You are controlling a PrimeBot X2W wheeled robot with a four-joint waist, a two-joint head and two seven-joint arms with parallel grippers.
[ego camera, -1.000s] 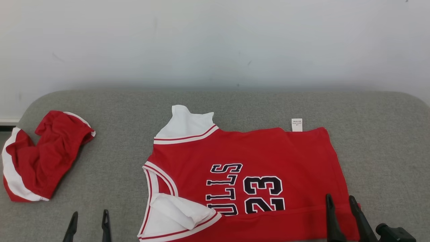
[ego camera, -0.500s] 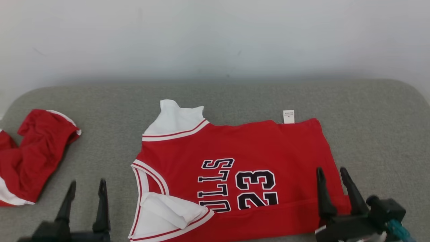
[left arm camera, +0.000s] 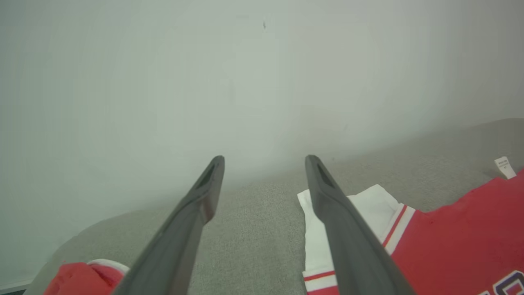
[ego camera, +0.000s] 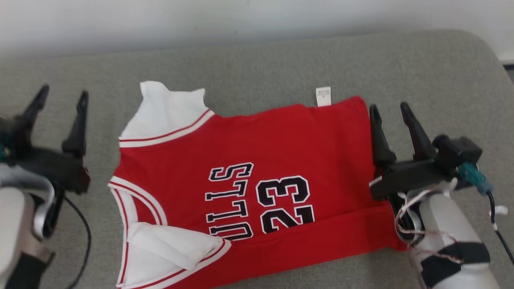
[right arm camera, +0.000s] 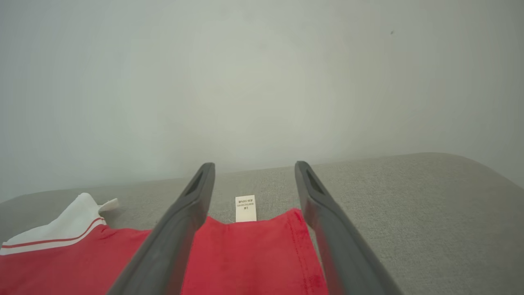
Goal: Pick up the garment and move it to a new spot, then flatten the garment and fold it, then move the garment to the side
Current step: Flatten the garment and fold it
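Left tool [ego camera: 64, 90], right tool [ego camera: 388, 105] farther forward; left-wrist view: red bundle [left arm camera: 77, 280]

Holds the left pincer [ego camera: 64, 90] wide open at the frame's left edge, fingers [ego camera: 79, 120] pointing up. Holds the right pincer [ego camera: 388, 105] likewise open at centre right, pale forearm [ego camera: 445, 216] rising from the lower right corner.

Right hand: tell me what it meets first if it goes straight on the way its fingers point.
Probably the pale wall. The open right hand seems to aim above the far corner of the red Bulls jersey and its white tag, which lie lower on the grey cushion; depth is unclear.
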